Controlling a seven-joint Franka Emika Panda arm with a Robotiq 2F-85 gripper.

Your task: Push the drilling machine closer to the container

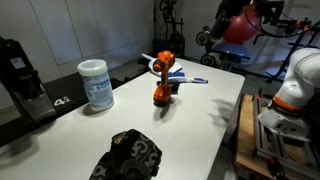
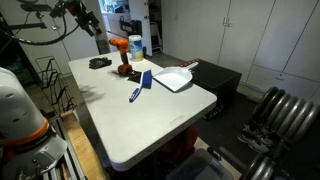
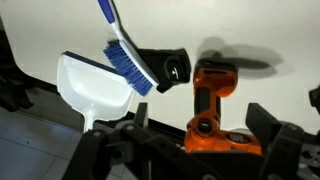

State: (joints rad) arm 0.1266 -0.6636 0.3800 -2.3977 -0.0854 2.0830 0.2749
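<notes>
The drilling machine [image 1: 163,82] is a small orange and black drill standing upright mid-table, also seen in an exterior view [image 2: 121,58]. The container [image 1: 96,85], a white tub with a pale blue label, stands apart from it, nearer the black machine, and also shows in an exterior view [image 2: 135,45]. My gripper [image 3: 200,118] is open and empty, with its two dark fingers spread to either side of the drill [image 3: 213,100] in the wrist view. In an exterior view the gripper [image 2: 100,42] hangs above the table's far end near the drill. It does not touch the drill.
A black lumpy object [image 1: 128,155] lies near the table's front edge. A black boxy machine [image 1: 22,78] stands beside the tub. A white dustpan [image 3: 90,85] and a blue brush [image 3: 125,55] lie by the drill. Exercise gear [image 2: 275,110] stands off the table.
</notes>
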